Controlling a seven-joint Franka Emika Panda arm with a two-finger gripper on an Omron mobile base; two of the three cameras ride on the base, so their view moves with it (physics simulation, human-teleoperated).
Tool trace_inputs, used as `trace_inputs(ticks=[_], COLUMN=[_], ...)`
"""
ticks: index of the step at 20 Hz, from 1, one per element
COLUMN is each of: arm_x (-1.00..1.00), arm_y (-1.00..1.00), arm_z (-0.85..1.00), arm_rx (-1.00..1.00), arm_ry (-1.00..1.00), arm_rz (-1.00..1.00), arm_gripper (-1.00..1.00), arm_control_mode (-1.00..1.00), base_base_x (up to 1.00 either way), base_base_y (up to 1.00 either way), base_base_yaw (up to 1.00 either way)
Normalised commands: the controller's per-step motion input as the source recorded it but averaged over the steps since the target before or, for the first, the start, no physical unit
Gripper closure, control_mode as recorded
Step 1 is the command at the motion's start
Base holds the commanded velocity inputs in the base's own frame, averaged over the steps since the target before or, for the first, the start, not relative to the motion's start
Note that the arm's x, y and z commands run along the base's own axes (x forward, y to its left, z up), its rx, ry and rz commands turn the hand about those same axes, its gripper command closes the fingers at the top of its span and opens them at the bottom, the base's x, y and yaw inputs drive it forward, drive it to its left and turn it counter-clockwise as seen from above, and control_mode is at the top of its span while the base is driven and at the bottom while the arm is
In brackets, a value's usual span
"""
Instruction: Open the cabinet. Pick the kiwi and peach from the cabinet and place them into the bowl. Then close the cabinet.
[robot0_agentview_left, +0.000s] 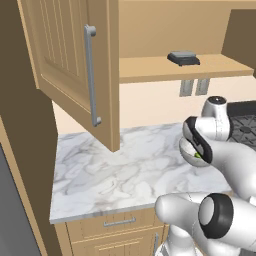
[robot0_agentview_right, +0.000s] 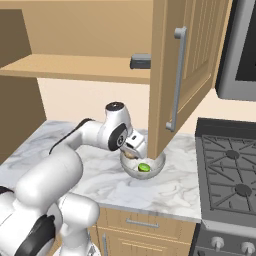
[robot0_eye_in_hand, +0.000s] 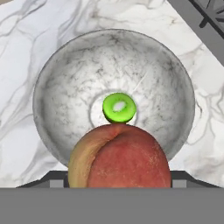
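My end effector (robot0_agentview_right: 134, 150) hangs over the bowl (robot0_eye_in_hand: 57, 87), its jaws spread wide around the peach (robot0_eye_in_hand: 120, 155), which sits between them close to my hand camera. Whether I'm gripping the peach or have just let go, I cannot tell from here. The bowl stands on the marble table (robot0_agentview_left: 100, 175), near the stove (robot0_agentview_right: 230, 170), partly tucked behind the open right door (robot0_agentview_right: 180, 75) of the cabinet (robot0_agentview_left: 60, 55). The kiwi (robot0_eye_in_hand: 119, 107) already lies in the bowl's middle, a bright green half facing up.

As I judge it, the step in hand is setting the peach down in the bowl. To do it well I should stay centred over the bowl, so the peach lands inside the rim rather than on the edge nearest me. It looks to be above the near side of the bowl, so a slight push forward before letting it drop would help. A low release is best: a round fruit can bounce or roll, and it may knock the kiwi. Then I should lift straight up, minding the door edge just beside my wrist. Both cabinet doors stand open and remain to be closed; a dark block (robot0_agentview_left: 183, 58) rests on the shelf (robot0_agentview_left: 165, 67).
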Motion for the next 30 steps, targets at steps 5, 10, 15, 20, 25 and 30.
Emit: trace_inputs(ticks=[5,10,15,20,25,30], arm_x=[0.17,0.18,0.15,0.08,0.03,0.0], arm_y=[-0.05,-0.07,-0.06,-0.05,-0.04,-0.03], arm_z=[-0.19,-0.15,-0.11,-0.11,-0.11,-0.05], arm_rx=[0.0,0.0,0.0,0.0,0.0,0.0], arm_ry=[0.0,0.0,0.0,0.0,0.0,0.0], arm_rz=[0.0,0.0,0.0,0.0,0.0,0.0], arm_gripper=[1.0,1.0,1.0,1.0,1.0,1.0], arm_control_mode=[-1.0,-1.0,-1.0,-1.0,-1.0,-1.0], base_base_x=[0.0,0.0,0.0,0.0,0.0,0.0], base_base_y=[0.0,0.0,0.0,0.0,0.0,0.0], base_base_yaw=[0.0,0.0,0.0,0.0,0.0,0.0])
